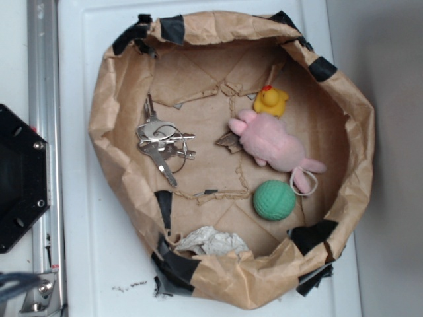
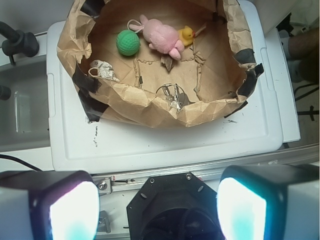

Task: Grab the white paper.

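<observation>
Contents of one large brown paper bag (image 1: 115, 119) (image 2: 150, 107), rim rolled down and patched with black tape, standing on a white plastic worktop (image 1: 86, 264) (image 2: 165, 145).

- Small off-white wad of wrinkled paper with grey folds (image 1: 213, 242) (image 2: 103, 70): on the bag floor, tucked against the rolled wall beside a black-taped patch; in the exterior view at the lower rim, partly overhung by it. Nothing touches it.
- Round green textured ball (image 1: 274, 200) (image 2: 128, 42): near the wad, apart from it.
- Pink plush toy with a looped cord (image 1: 274, 142) (image 2: 160, 36): just beside the ball.
- Small yellow rubber duck (image 1: 270, 101) (image 2: 186, 34): against the plush toy's far end.
- Bunch of silver metal keys on a ring (image 1: 162, 142) (image 2: 172, 95): well apart from the toys, on the bag's opposite side.

Hand (image 2: 157, 212): two pale fingers (image 2: 74, 212) at the wrist view's bottom corners, spread wide and empty, outside the bag over the robot's black base (image 1: 20, 178) (image 2: 172, 207), well apart from the wad.
</observation>
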